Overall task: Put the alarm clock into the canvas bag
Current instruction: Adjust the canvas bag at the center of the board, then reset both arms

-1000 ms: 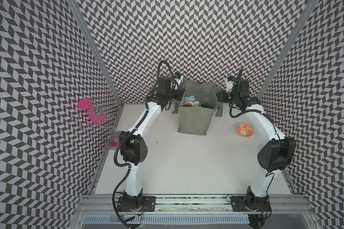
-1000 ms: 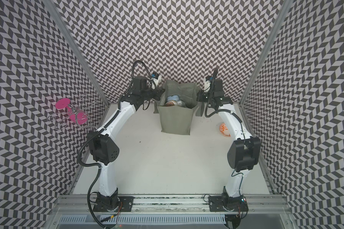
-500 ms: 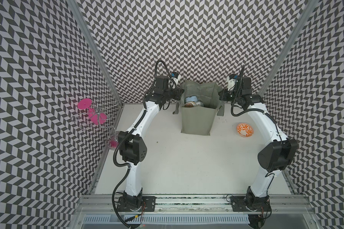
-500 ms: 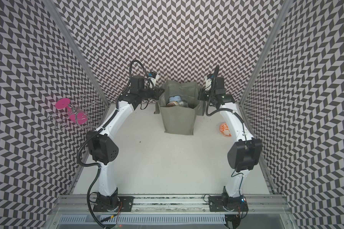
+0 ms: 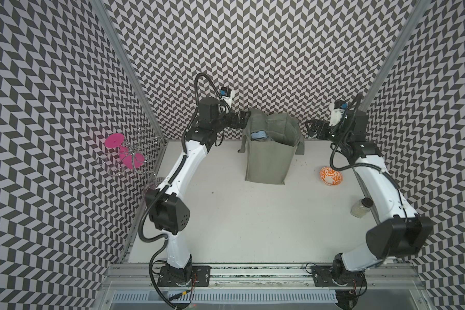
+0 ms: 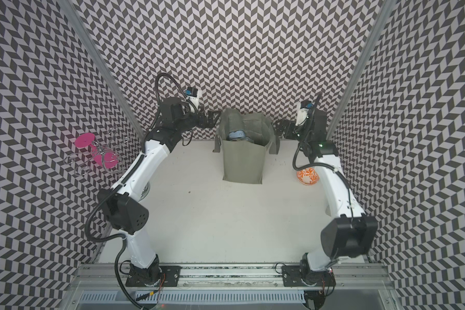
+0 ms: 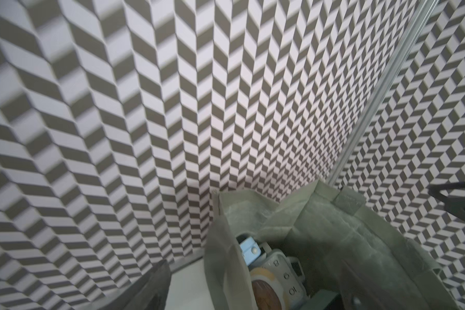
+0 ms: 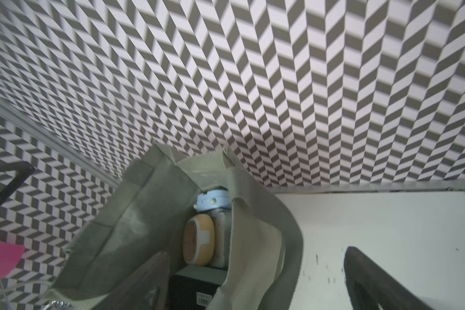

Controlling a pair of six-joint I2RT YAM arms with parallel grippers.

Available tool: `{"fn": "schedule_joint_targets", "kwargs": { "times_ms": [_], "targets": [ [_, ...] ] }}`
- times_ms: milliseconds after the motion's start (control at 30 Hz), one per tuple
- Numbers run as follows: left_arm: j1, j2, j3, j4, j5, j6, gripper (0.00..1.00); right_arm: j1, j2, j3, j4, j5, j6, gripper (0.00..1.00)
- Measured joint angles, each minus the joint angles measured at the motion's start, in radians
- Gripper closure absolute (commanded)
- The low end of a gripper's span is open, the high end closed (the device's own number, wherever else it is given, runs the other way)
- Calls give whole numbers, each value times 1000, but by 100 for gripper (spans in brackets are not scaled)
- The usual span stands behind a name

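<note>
Alarm clock: pale-blue case, lodged inside the canvas bag upright on the bench; long axis not discernible.

Top view: left end effector sits just beside the bag's 9 o'clock rim, right end effector off its 3 o'clock side. We place the clock at 4 o'clock from the left, the nearer one, and at 9 o'clock from the right.

Left wrist view: fingers spread, clamping nothing.

Right wrist view: fingers spread, empty.

We judge only withdrawal remains.

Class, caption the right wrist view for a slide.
Right gripper open beside the canvas bag; yellow clock and pale blue clock inside.
</note>
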Motion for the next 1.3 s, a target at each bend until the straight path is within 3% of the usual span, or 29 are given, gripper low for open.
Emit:
{"fn": "schedule_joint_targets", "kwargs": {
  "times_ms": [167, 300, 633, 733, 900, 1133, 1300],
  "targets": [
    [36, -393, -450, 230, -135, -37, 1, -24, -309, -351, 197, 113, 45, 1],
    [42, -666, -816, 413, -277, -69, 1, -26, -422, -603, 372, 187, 48, 1],
    [42, -950, -1509, 714, -614, -19, 1, -26, -443, -1041, 696, 237, -64, 1],
    [47, -967, -1633, 803, -690, 14, 1, -25, -418, -1116, 800, 230, -101, 0],
    [89, -895, -1725, 944, -726, 71, 1, -10, -345, -1140, 920, 220, -156, 0],
    [202, -702, -1790, 1127, -647, 82, 1, 1, -304, -1256, 1113, 237, -236, 0],
    [221, -584, -1812, 1260, -585, 85, 1, 16, -222, -1295, 1242, 241, -265, 0]
  ]
}}
